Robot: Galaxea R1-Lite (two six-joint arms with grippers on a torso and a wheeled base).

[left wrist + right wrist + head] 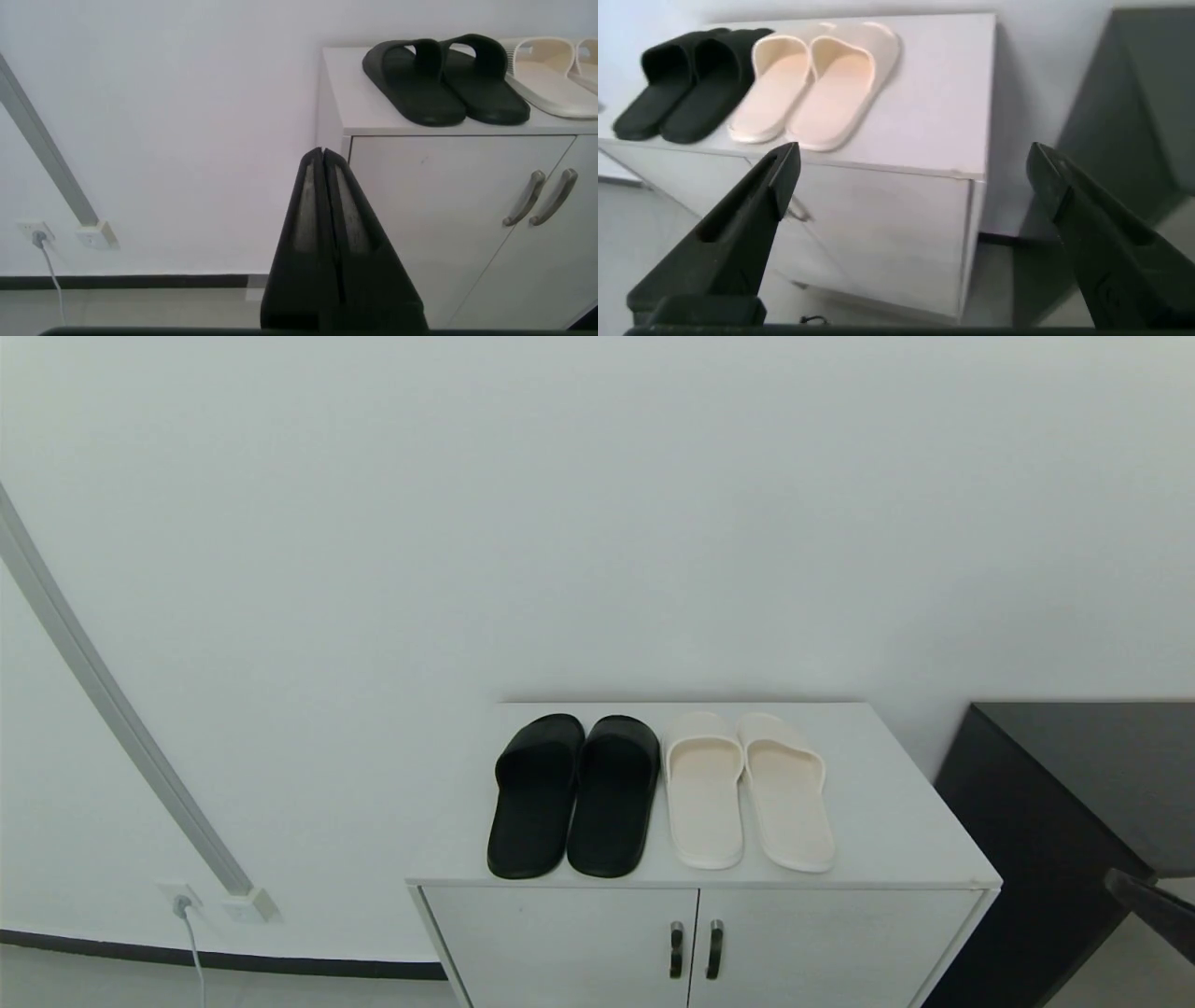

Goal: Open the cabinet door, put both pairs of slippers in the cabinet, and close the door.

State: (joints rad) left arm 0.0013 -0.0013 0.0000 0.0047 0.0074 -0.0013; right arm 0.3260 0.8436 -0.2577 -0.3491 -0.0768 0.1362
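Note:
A white cabinet (896,803) stands against the wall with both doors shut, and two dark handles (695,948) meet at the middle. On its top lie a black pair of slippers (571,795) on the left and a cream pair (750,791) on the right, side by side, toes to the wall. My left gripper (322,161) is shut with nothing in it, off the cabinet's left front corner and a little higher than its top. My right gripper (913,157) is open and empty, in front of the cabinet's right front corner (971,177).
A black table (1074,775) stands close to the cabinet's right side. On the wall to the left are a grey cable duct (93,691) and a socket with a white cable (180,900). Bare floor lies left of the cabinet.

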